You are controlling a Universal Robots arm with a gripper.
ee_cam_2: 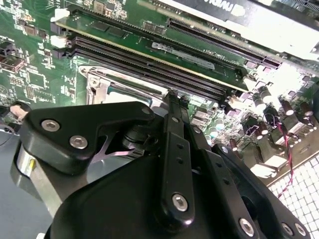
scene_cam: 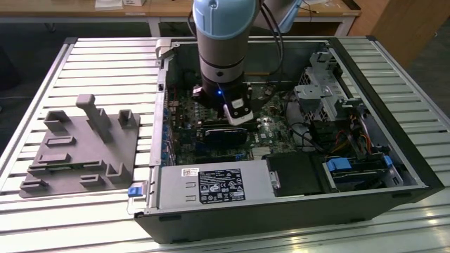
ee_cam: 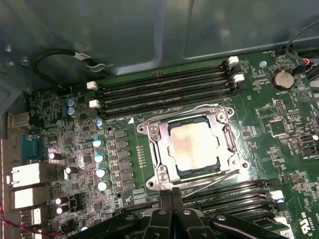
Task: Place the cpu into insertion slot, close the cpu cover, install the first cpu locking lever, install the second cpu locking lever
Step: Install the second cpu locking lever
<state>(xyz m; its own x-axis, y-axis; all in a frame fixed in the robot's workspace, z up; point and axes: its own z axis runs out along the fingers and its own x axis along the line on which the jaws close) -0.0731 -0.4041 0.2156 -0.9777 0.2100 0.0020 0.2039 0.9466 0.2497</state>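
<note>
In the first wrist view the cpu (ee_cam: 193,144), a dull silver square, lies in the insertion slot (ee_cam: 199,172) on the green board. The silvery cpu cover (ee_cam: 158,155) lies flat around it as a frame. One thin wire lever (ee_cam: 192,108) runs along the side towards the upper memory slots. Another lever (ee_cam: 212,178) runs slantwise along the opposite side. My gripper (ee_cam: 172,195) is shut with nothing between its black fingers, its tips right at that second lever's end. In the second wrist view the shut gripper (ee_cam_2: 175,97) hangs beside the cover (ee_cam_2: 102,85). The exterior view shows the gripper (scene_cam: 237,115) low inside the case.
Long black memory slots (ee_cam: 164,92) flank the socket on both sides. A black graphics card (scene_cam: 223,136) sits just below the gripper in the exterior view. The open computer case (scene_cam: 168,95) walls in the board. A grey fixture (scene_cam: 81,147) stands on the slatted table at the exterior view's left.
</note>
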